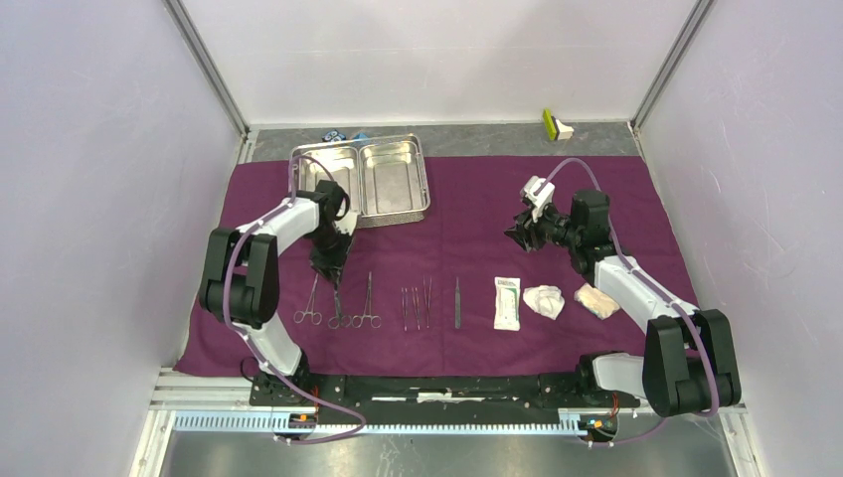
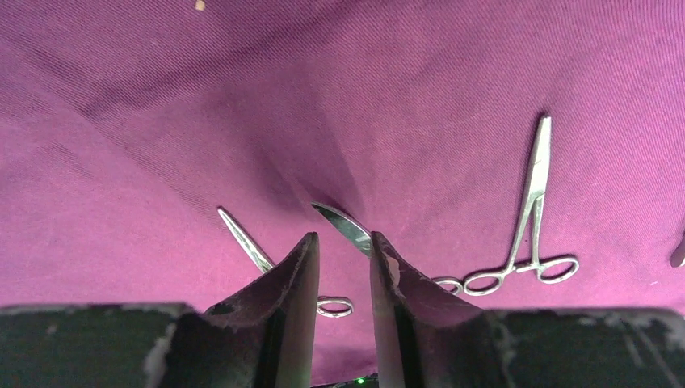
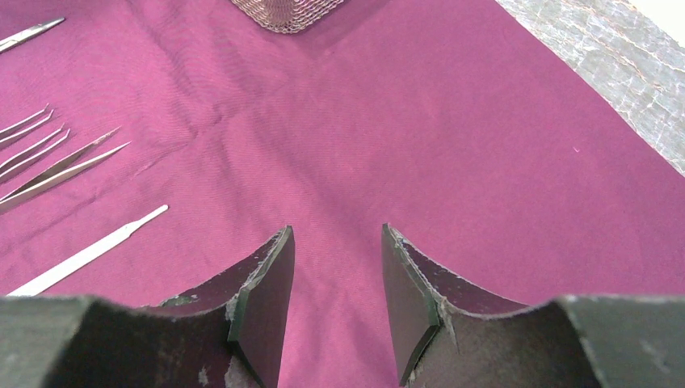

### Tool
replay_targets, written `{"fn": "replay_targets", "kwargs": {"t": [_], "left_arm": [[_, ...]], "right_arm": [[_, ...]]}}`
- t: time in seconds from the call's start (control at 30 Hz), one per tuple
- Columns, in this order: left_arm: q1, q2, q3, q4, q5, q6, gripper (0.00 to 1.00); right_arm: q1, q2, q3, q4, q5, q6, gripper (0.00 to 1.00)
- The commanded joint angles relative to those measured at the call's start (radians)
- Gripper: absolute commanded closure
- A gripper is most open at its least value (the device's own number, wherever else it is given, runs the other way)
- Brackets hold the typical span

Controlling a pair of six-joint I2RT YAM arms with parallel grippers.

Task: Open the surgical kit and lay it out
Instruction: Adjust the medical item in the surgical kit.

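Hovering low over the row of ring-handled instruments, the left tool (image 1: 331,256) sat just behind the tip of the middle forceps (image 1: 339,303). That instrument's long axis ran near-to-far on the purple cloth (image 1: 477,204). Its rings faced the near edge of the counter (image 1: 497,139) and its curved tip pointed toward the steel tray (image 1: 393,179).

In the wrist view the tip lay free ahead of the fingers, the blade running under the tool's right fingertip; contact could not be resolved. The fingers stood a narrow gap apart, with nothing clamped between them.

The left arm was clearly nearer. The right tool (image 3: 335,234) hung well apart over bare cloth, part open and empty.

The tweezers (image 1: 416,306), white packet (image 1: 507,303) and gauze wads (image 1: 544,300) lay further right in the same row.

Judgement: the layout was nearly complete. Any grasp would need to close crosswise to the shank.
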Motion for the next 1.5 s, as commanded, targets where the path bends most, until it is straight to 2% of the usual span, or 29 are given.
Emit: {"fn": "replay_targets", "kwargs": {"t": [0.0,0.4,1.47], "left_arm": [[-0.003,0.008,0.025,0.047,-0.026,-0.023,0.63],[-0.004,0.037,0.028,0.066,-0.018,-0.028,0.63],[-0.003,0.063,0.046,0.065,0.008,-0.022,0.79]], "right_arm": [[0.003,-0.012,-0.001,0.019,-0.002,-0.012,0.5],[0.003,-0.012,-0.002,0.018,-0.001,-0.014,0.5],[0.004,-0.007,-0.003,0.018,-0.001,-0.014,0.5]]}}
